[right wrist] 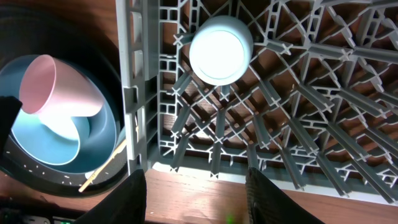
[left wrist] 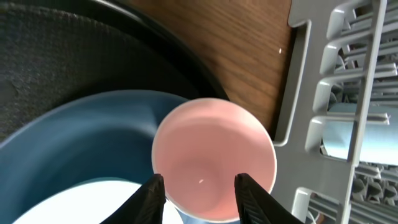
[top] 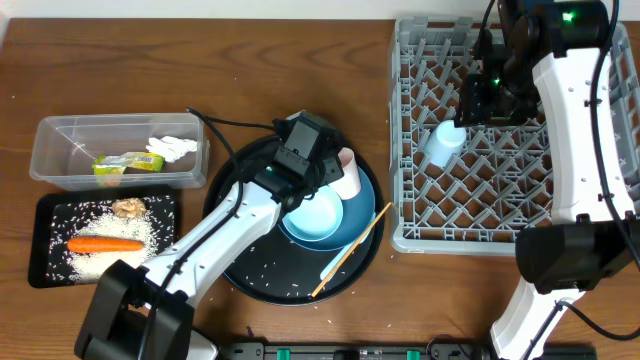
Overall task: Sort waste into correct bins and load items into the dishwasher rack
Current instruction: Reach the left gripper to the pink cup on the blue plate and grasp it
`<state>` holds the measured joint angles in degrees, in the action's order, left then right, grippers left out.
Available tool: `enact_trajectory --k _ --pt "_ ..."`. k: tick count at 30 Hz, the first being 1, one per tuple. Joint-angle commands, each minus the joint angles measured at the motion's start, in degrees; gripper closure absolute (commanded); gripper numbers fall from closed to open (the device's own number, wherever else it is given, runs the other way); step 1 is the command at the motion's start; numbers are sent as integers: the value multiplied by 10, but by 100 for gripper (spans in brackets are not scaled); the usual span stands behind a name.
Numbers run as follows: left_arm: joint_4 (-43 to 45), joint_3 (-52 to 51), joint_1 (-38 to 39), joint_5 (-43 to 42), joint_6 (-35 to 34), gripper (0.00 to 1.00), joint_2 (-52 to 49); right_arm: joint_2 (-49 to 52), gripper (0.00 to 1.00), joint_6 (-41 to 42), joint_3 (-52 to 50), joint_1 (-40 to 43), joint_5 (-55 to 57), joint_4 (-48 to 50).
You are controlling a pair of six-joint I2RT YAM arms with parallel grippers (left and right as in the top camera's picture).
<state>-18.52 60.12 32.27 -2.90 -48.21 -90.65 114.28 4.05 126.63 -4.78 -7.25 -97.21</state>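
Observation:
The small pink cup (top: 347, 172) lies on its side on the pale-blue bowl (top: 315, 215), which sits on the dark-blue plate (top: 358, 222). My left gripper (left wrist: 198, 190) is open, its fingers flanking the near rim of the pink cup (left wrist: 214, 155). A chopstick leans over the plate's edge. The small light-blue cup (top: 443, 143) stands upside down in the grey dishwasher rack (top: 420, 205). My right gripper (right wrist: 196, 180) is open and empty above the rack, near that cup (right wrist: 221, 48). The white utensil is beside the chopstick.
The plate rests on a round black tray (top: 255, 270) strewn with rice grains. The clear tub (top: 50, 150) holds the wrapper (top: 128, 163) and tissue (top: 172, 147). The black rectangular tray (top: 45, 240) holds the carrot (top: 105, 244), brown lump (top: 127, 207) and rice.

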Motion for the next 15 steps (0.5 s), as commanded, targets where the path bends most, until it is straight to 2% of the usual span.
enact_trajectory --k 1,15 --pt "4 1 -1 23 0 61 -8 -9 55 -5 0 6 -3 -1" --pt "4 1 -1 2 -21 62 -51 -9 55 -5 0 6 -3 -1"
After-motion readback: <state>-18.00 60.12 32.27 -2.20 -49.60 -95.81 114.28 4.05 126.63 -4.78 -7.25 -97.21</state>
